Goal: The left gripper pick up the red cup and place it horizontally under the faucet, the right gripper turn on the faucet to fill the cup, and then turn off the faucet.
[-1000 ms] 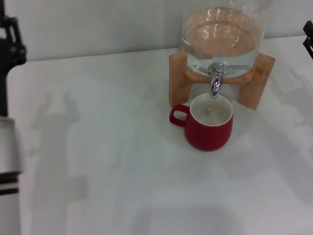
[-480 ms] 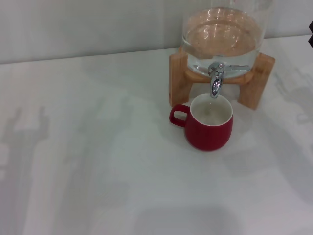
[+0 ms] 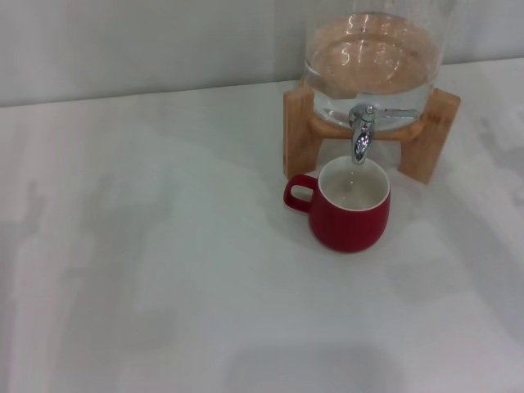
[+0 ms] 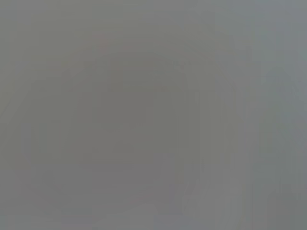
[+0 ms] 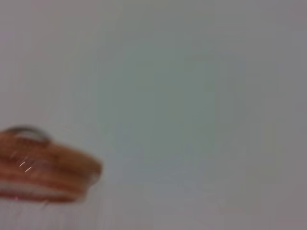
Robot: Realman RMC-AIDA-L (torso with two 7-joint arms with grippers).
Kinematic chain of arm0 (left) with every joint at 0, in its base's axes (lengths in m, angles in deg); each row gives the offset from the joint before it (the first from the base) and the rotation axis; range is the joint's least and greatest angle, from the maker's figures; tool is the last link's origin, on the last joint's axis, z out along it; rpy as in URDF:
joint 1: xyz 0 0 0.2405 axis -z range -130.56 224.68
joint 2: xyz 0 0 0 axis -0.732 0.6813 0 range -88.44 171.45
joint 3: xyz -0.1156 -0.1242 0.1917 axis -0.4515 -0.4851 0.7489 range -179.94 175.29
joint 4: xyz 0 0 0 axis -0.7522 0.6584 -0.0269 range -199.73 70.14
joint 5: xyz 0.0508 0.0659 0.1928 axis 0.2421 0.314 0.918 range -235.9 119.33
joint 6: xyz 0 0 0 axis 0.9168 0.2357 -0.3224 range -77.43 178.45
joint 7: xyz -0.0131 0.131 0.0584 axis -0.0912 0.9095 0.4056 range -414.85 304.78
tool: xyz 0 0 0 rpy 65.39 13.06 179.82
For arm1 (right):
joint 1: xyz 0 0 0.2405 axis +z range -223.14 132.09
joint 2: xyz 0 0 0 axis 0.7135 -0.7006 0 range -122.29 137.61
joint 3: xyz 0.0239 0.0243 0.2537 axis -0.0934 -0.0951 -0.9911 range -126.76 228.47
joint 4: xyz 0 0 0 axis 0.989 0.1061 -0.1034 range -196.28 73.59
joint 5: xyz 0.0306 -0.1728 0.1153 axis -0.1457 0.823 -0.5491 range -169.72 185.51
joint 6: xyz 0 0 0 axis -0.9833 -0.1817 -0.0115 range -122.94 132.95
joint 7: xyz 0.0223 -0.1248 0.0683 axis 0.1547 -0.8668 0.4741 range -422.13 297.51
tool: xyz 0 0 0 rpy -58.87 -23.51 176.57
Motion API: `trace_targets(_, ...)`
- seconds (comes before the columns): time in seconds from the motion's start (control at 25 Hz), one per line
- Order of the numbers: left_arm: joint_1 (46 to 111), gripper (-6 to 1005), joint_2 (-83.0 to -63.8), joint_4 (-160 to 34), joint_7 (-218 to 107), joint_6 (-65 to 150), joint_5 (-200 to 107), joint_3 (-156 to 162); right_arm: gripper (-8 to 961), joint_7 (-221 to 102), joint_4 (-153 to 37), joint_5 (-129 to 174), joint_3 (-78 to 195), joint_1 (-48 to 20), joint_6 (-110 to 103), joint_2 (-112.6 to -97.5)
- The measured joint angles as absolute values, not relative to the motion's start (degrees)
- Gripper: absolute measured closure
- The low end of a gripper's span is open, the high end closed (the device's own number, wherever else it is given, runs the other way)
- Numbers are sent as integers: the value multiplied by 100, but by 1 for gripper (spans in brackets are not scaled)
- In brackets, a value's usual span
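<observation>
The red cup (image 3: 348, 213) stands upright on the white table in the head view, its white inside facing up and its loop handle pointing left. Directly above its mouth hangs the chrome faucet (image 3: 360, 135), which projects from the clear glass jar dispenser (image 3: 372, 61) on its wooden stand (image 3: 299, 131). Neither gripper shows in any view. The left wrist view is a plain grey blur. In the right wrist view only a blurred brown shape that looks like the dispenser's top (image 5: 45, 167) appears before a pale wall.
The white table (image 3: 164, 246) stretches wide to the left and in front of the cup. A pale wall runs along the back edge. Faint arm shadows lie on the table at the left and right sides.
The left arm, at the left edge one second ago, has left the head view. The black right gripper at the top right edge has also gone. Cup and faucet have not moved.
</observation>
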State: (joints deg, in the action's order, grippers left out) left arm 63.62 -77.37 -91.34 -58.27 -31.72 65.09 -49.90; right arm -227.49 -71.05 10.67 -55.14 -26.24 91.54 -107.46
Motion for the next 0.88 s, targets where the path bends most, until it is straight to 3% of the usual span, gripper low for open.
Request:
trace_targets(0.4,6555,112,-7701,-8568,-6526,-3122,6498,-5321,336,-21377,-7104,1295,-5247,-2828,9744,-10707)
trace_targets(0.88,7014,112,-7653,-8213,-6717,-2935,6498,-5321,336,-21526,-7148,3043,-4876,-2900,10111,-10694)
